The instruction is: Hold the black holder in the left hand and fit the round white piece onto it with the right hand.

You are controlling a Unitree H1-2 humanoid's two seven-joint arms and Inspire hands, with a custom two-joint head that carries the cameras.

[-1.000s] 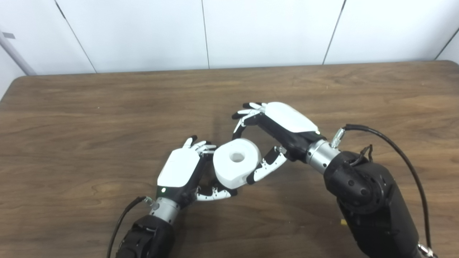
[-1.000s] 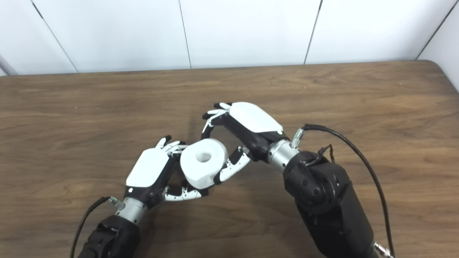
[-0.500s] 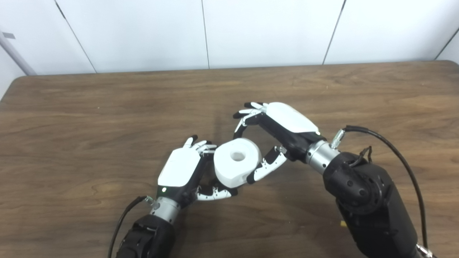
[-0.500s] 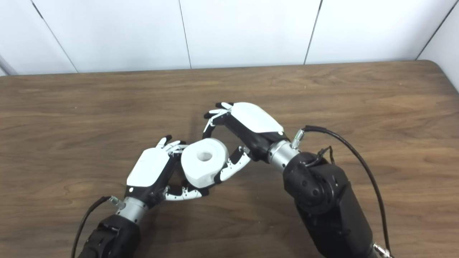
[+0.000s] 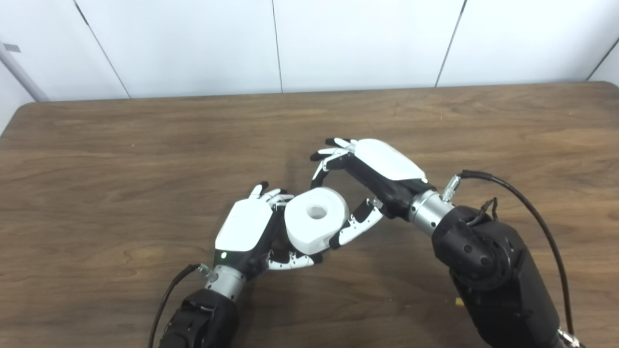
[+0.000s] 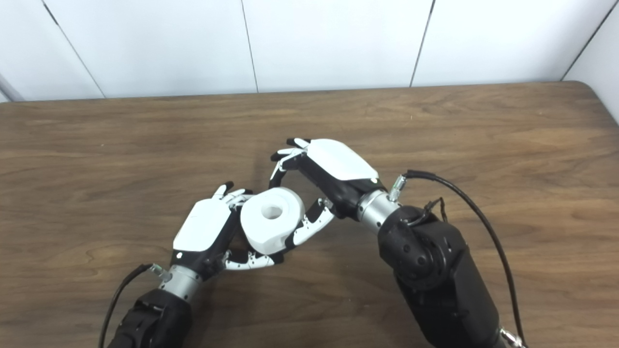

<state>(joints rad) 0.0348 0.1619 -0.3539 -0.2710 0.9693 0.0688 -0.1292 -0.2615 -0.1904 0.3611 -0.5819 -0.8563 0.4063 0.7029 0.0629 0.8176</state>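
The round white piece [image 5: 305, 231], a thick ring with a centre hole, is held tilted just above the table [image 5: 121, 159] between my two hands. My right hand [image 5: 382, 166] is curved wide round it, fingers reaching past its far edge and the thumb pressing its near right side. My left hand [image 5: 244, 232] sits against the piece's left side, with curled fingers and the thumb reaching under it. Only a dark sliver shows between that palm and the piece, and I take it for the black holder [image 5: 277, 235]. The rest of the holder is hidden.
The brown wooden table runs to a white panelled wall at the back. A black cable [image 5: 527, 208] loops off my right forearm, and another cable [image 5: 167, 299] trails from my left wrist. A small yellow speck [image 5: 458, 301] lies by the right arm.
My right hand and the white piece have edged slightly left, toward the left hand. My left hand has barely shifted. Neither grip has changed.
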